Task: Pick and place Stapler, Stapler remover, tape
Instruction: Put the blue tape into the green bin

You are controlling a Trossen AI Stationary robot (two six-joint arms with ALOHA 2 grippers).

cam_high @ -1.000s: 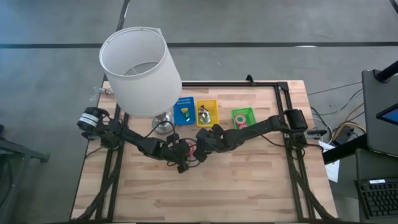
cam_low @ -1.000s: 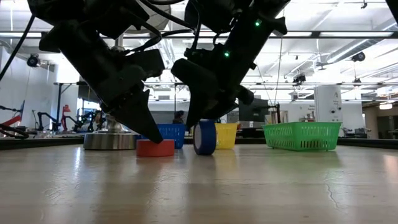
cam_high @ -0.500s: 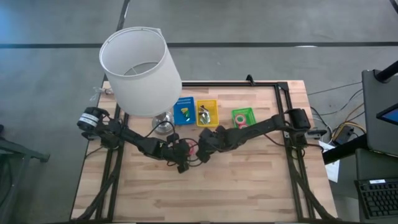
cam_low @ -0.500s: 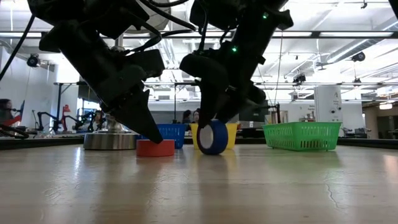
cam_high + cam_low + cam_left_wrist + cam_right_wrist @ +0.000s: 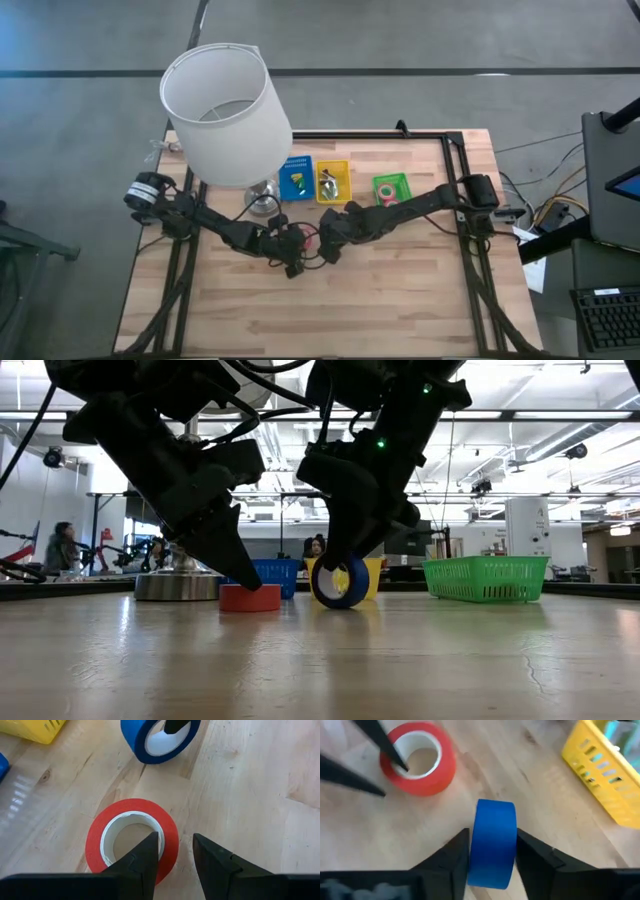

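While the blue tape roll stands on its edge on the wooden surface, the right gripper has its fingers pinching it from both flat sides. In the low view the roll touches the surface, in front of the yellow tray.

Just beside it, the red tape roll lies flat. The left gripper straddles its wall: one finger sits inside the pale core, the other outside the ring, spread with the wall between them. Whether they press on it, I cannot tell.

Both arms meet near the middle of the surface, left arm from the left edge, right arm from the right.

Along the far side stand three small trays: blue tray, yellow tray with a silvery piece inside, likely the stapler remover, and green tray holding a red-pink roll. A lamp with a white shade stands beside the blue tray.

People show in the room beyond, in the low view.
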